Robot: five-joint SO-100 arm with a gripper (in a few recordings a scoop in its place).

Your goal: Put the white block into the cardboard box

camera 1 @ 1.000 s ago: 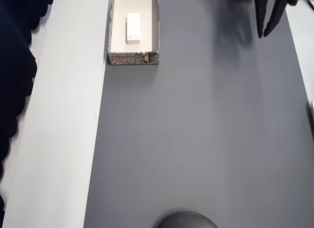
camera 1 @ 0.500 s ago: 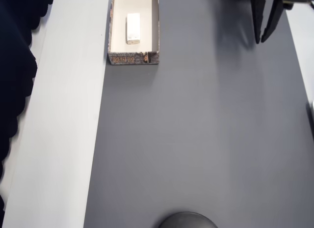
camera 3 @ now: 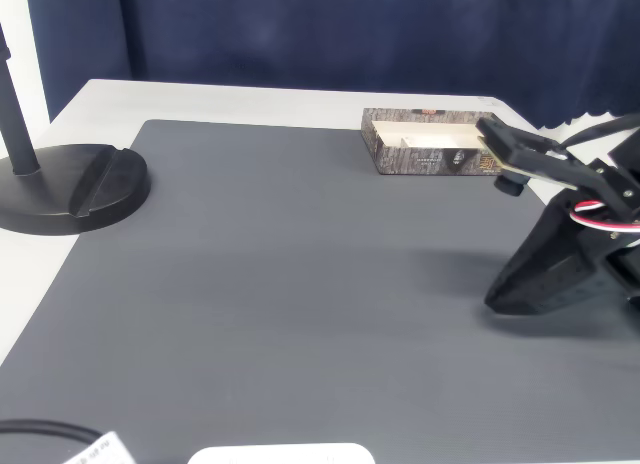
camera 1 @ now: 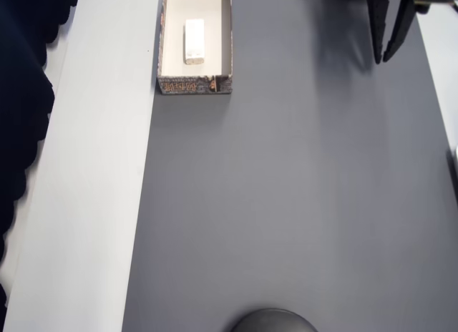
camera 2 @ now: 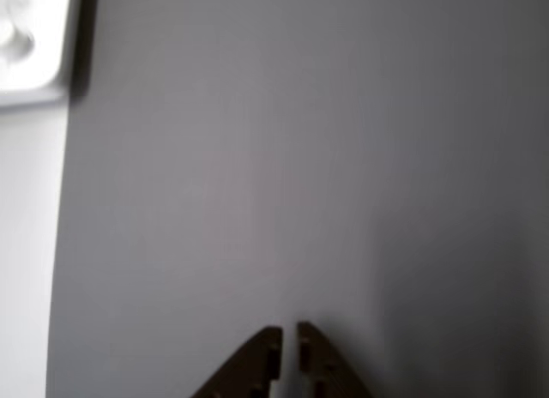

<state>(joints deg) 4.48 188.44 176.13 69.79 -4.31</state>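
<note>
Grey mat (camera 1: 286,189) on a white counter (camera 1: 93,189), white block (camera 1: 194,40) already lying flat in the cardboard box (camera 1: 226,38).

Mat covers most of the counter, with a dark blue curtain (camera 3: 320,34) hanging behind it and a black round stand base (camera 3: 75,189) parked at the mat's left edge in the fixed view. Box sits at the mat's far corner; its outer wall has a brownish-grey print with orange marks (too small and blurry to read any lettering). Black gripper (camera 1: 387,59) is well apart from the box, above bare mat, holding nothing, fingertips nearly together with just a thin slit in the wrist view (camera 2: 290,336).
</note>
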